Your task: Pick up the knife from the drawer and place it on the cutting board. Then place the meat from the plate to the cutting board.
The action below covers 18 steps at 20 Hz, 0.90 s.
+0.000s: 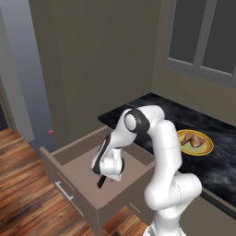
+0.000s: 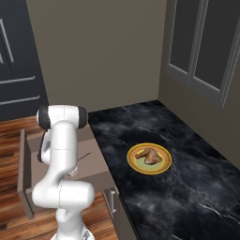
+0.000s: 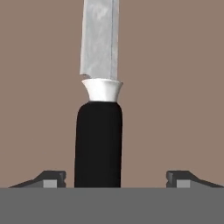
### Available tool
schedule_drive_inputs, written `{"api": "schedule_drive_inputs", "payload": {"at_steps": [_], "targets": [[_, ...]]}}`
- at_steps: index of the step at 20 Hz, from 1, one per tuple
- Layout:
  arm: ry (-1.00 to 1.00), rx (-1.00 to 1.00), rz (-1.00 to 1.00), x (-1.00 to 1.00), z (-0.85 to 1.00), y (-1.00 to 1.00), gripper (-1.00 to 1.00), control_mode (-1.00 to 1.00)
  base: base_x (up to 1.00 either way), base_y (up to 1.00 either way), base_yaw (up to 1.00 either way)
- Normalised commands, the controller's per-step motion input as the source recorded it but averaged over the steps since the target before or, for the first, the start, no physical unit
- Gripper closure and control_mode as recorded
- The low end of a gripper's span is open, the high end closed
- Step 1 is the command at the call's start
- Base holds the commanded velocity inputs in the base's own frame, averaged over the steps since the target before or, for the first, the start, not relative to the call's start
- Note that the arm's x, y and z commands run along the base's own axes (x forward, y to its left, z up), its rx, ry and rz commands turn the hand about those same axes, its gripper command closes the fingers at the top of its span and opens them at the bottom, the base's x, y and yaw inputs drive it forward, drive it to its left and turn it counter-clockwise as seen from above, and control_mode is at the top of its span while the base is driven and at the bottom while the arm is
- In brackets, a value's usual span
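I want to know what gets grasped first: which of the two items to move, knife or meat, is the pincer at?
The black-handled, silver-bladed knife in the open taupe drawer: its handle lies between the open pincer. The golden-brown meat sits away on the yellow plate.

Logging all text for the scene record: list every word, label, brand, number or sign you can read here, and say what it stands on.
None can be read.
knife: blade and black handle plain, no brand.
plate: no lettering.
drawer: blank front.
gripper: unmarked fingertips, open either side of the handle.
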Motion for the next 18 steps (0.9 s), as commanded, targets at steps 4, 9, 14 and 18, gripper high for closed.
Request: {"api": "schedule_drive_inputs", "payload": {"at_steps": [4,9,14,18], "targets": [[0.01,-0.04,0.0,0.0,-0.15,0.16,1.0,-1.0,0.0,0.0,0.0],[-0.03,0.0,0.0,-0.15,-0.02,0.02,1.0,-1.0,0.0,0.0,0.0],[-0.07,0.0,0.0,-0.02,0.02,0.0,1.0,-1.0,0.0,0.0,0.0],[-0.08,0.0,-0.05,-0.18,0.33,-0.08,1.0,-1.0,0.0,0.0,0.0]]}}
